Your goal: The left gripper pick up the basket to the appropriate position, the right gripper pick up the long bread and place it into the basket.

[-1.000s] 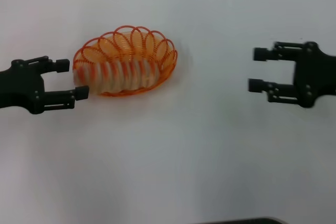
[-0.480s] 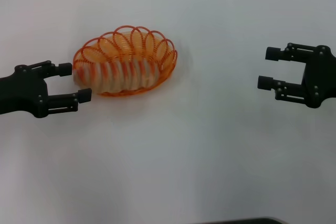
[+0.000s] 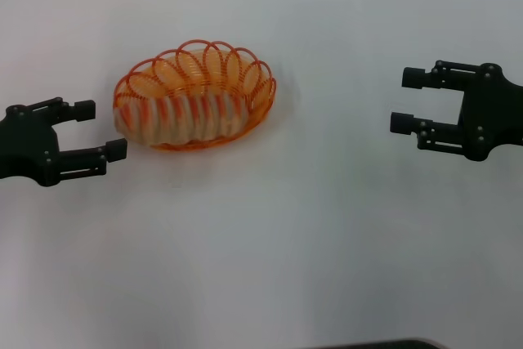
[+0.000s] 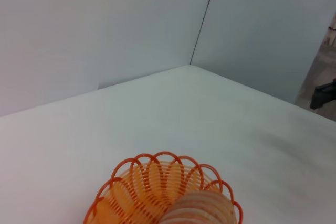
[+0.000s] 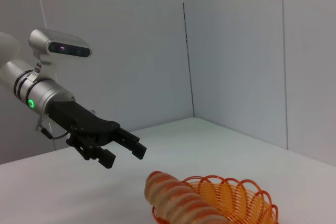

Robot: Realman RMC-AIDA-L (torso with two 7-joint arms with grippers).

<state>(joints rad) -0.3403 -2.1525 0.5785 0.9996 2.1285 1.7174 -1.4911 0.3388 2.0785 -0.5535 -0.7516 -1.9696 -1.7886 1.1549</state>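
The light is bright and even over the white table [image 3: 327, 243], with no hard glare. Shadows are very soft: only a faint grey trace lies under the basket [image 3: 196, 96] and beside it. In the head view, the picture is a little soft, and the long bread [image 3: 184, 118] looks pale, almost washed out in front of the wires. The wrist views are clearer (the walls show a smooth grey shading). A small green lamp glows on the left gripper's [image 5: 123, 150] arm.
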